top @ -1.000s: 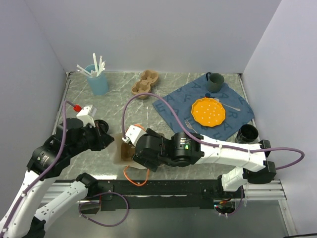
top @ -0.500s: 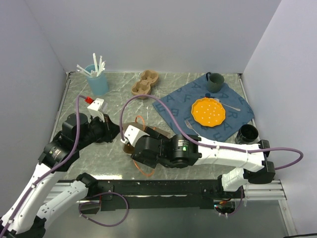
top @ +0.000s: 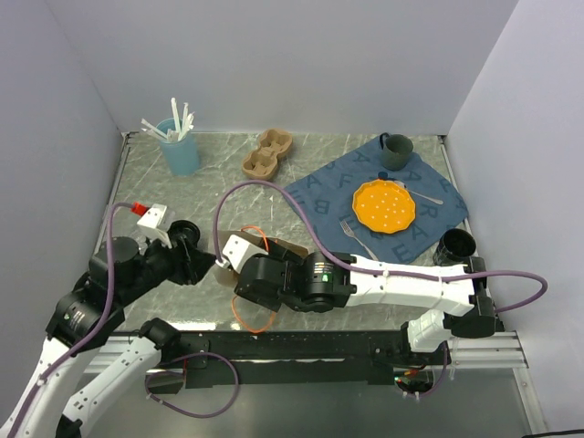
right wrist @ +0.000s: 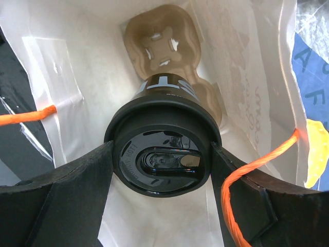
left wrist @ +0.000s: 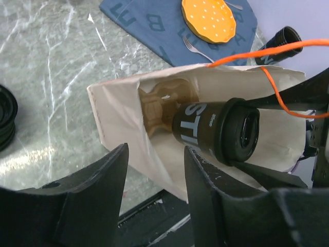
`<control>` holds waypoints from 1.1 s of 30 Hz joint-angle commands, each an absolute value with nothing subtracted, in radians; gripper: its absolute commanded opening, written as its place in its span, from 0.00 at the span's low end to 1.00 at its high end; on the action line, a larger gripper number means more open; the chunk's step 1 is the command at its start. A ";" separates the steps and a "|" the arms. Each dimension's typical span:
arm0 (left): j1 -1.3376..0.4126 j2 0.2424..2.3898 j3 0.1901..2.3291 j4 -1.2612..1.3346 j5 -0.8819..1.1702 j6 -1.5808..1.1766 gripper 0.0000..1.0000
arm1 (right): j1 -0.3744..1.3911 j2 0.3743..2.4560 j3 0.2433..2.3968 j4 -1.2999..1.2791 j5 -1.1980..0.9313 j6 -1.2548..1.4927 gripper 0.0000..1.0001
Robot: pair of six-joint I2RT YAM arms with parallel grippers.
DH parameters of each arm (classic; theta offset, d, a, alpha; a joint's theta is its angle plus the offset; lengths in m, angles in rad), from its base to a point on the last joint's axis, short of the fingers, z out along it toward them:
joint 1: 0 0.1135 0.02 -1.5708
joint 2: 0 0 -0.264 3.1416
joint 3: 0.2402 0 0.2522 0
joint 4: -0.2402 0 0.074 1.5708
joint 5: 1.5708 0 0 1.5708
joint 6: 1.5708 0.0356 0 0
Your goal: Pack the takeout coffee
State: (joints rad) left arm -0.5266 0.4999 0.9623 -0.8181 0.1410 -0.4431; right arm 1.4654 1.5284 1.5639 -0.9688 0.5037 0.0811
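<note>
The takeout coffee (right wrist: 162, 154), a black cup with a black lid, hangs inside the white paper bag (right wrist: 61, 67) above a brown cardboard cup carrier (right wrist: 162, 31) at the bag's bottom. My right gripper (right wrist: 162, 150) is shut on the cup, one finger on each side of the lid. In the left wrist view the cup (left wrist: 216, 131) lies tilted in the bag's (left wrist: 118, 118) mouth. My left gripper (left wrist: 157, 170) is open, its fingers either side of the bag's near edge without pinching it. From above, the right wrist (top: 274, 281) hides the cup.
A ribbed black cup (top: 456, 245) stands at the right edge. An orange plate (top: 384, 204), fork (top: 358, 235) and teal mug (top: 395, 151) sit on a blue cloth (top: 328, 187). A light-blue cup of sticks (top: 180, 146), another carrier (top: 266, 153) and black lids (left wrist: 5, 118) are near.
My left gripper was shut at the bag's edge and has opened. The right arm has shifted slightly to the left, still gripping the cup.
</note>
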 commanded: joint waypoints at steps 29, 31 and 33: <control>-0.525 0.548 0.891 -0.718 0.104 -0.641 0.40 | 1.462 1.476 1.513 -0.917 0.477 0.081 0.54; -0.525 0.554 0.906 -0.722 0.089 -0.638 0.42 | 1.460 1.470 1.506 -0.919 0.479 0.084 0.54; -0.525 0.558 0.922 -0.730 0.060 -0.634 0.42 | 1.462 1.460 1.496 -0.916 0.476 0.084 0.54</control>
